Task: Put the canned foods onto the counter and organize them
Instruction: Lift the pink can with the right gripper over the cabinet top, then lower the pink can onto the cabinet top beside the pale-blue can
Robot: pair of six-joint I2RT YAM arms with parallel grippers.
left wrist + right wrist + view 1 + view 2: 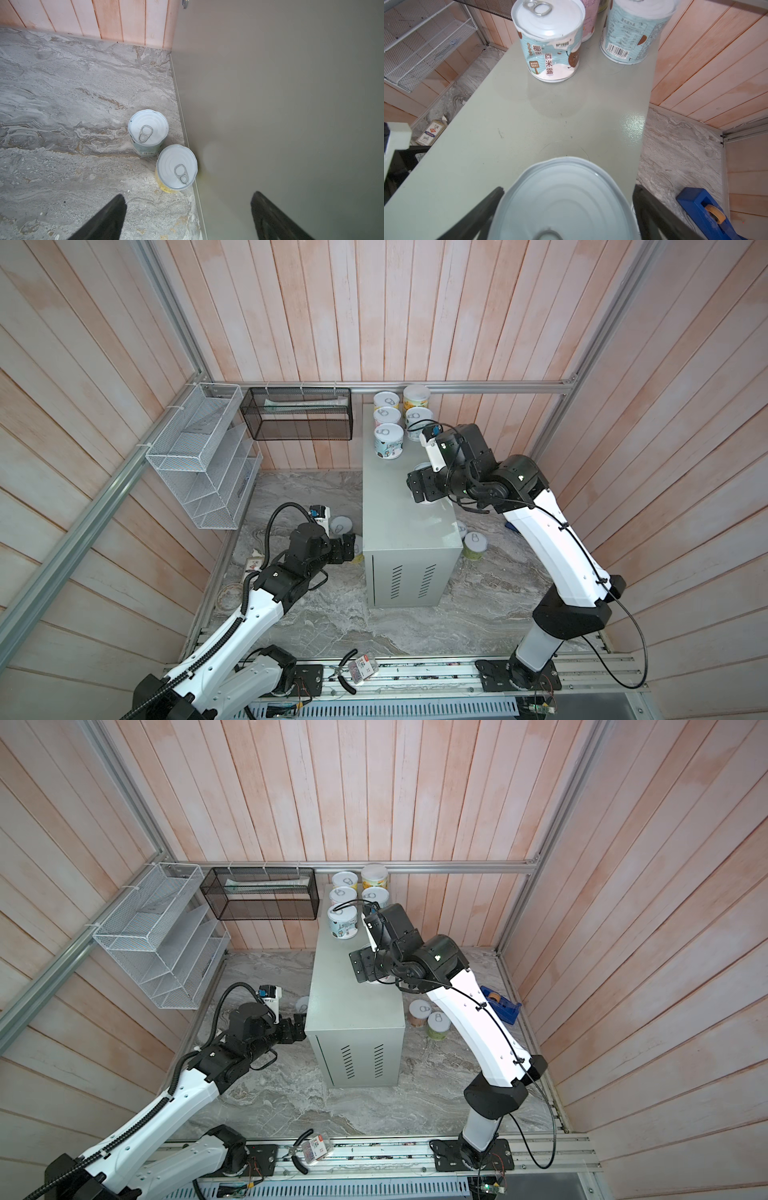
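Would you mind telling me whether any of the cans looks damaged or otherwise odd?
Two lids look bent. The nearest can in the right wrist view, standing on the counter, has a wavy, kinked rim. The pale-blue can on the marble surface beside the counter shows a small dent in its rim. Nothing is spilled.

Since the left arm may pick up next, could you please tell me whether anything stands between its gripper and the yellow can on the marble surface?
Nothing visible does: only bare marble lies between the open left gripper and the yellow can. The can stands close against the cabinet, which leaves little room on that side.
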